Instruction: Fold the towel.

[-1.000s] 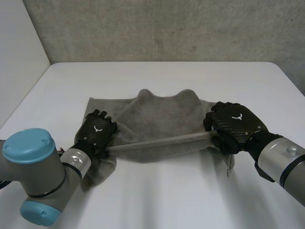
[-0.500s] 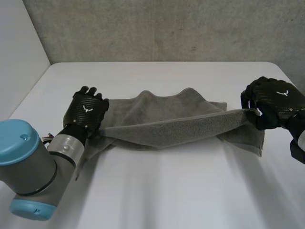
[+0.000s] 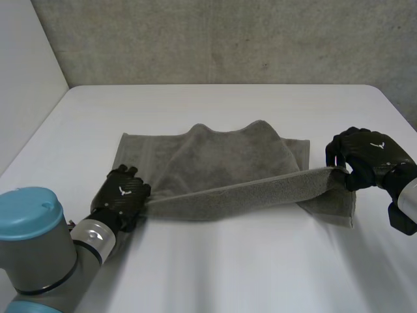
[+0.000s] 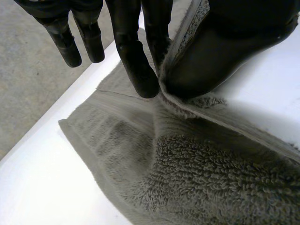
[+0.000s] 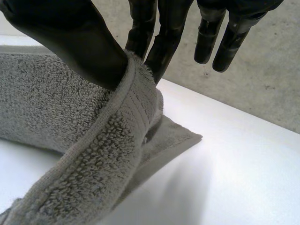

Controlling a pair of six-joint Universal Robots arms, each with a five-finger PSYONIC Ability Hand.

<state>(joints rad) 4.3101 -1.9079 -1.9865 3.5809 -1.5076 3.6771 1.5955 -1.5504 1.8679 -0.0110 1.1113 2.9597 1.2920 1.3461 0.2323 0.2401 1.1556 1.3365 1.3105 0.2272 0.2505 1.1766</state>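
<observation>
A grey towel [image 3: 221, 156] lies crumpled on the white table [image 3: 228, 274], its far part flat. Its near edge is raised and stretched as a band between my two hands. My left hand [image 3: 122, 197] is at the band's left end, low over the table. In the left wrist view its thumb [image 4: 225, 51] and fingers [image 4: 136, 61] pinch the towel's [image 4: 197, 178] hem. My right hand [image 3: 366, 156] holds the right end, lifted a little. In the right wrist view its thumb [image 5: 70, 42] presses the towel's [image 5: 61, 108] corner against the fingers [image 5: 159, 42].
A rough grey wall [image 3: 228, 39] stands behind the table's far edge. The table's left edge [image 3: 39, 130] runs beside a pale side wall. Bare tabletop lies in front of the towel.
The right hand pulled the towel's edge out to the right, stretching it. The left hand swung back, then came nearer and lower, and its fingers closed on the left end.
</observation>
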